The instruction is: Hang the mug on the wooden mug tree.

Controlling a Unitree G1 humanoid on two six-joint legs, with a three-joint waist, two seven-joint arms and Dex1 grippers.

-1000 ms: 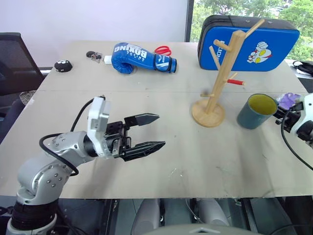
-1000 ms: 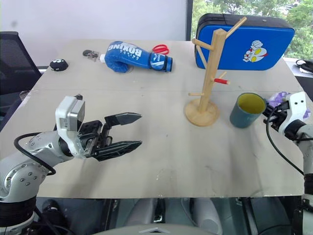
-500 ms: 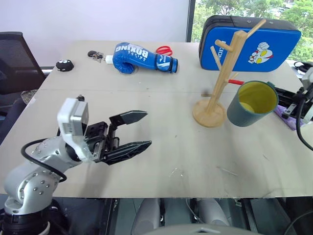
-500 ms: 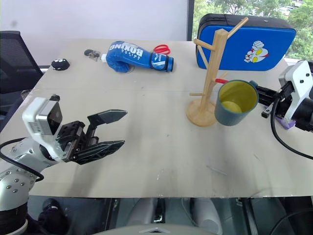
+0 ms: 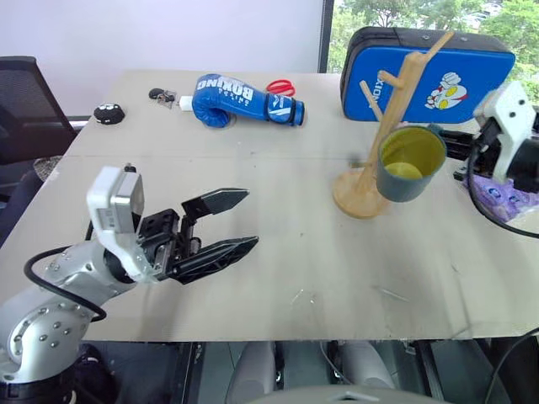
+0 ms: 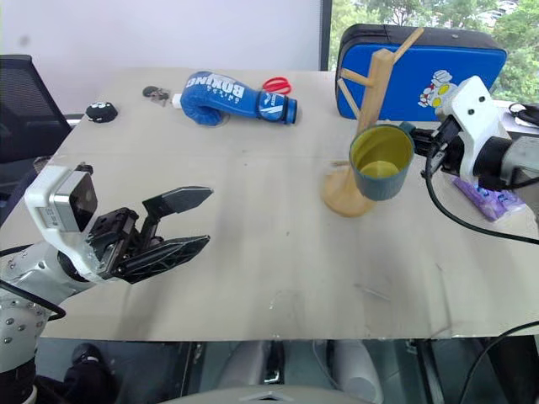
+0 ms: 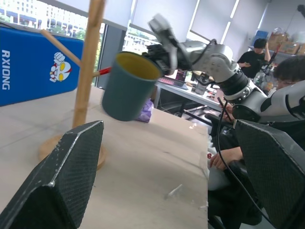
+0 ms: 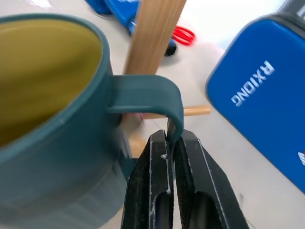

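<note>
The dark teal mug with a yellow inside hangs in the air, tilted, its mouth towards me, right in front of the wooden mug tree. My right gripper is shut on the mug's handle, coming in from the right. The tree's pole rises just behind the handle. Its round base rests on the table under the mug. My left gripper hovers open and holds nothing, over the table's near left part, far from the mug.
A blue boxing glove, red scissors and a blue padded case lie along the table's far side. A purple packet lies at the right edge. Beyond the table's right side sits a person.
My right gripper lifted the mug off the table and carried it left and up until it hangs in front of the mug tree. My left gripper drew back slightly and stayed open.
</note>
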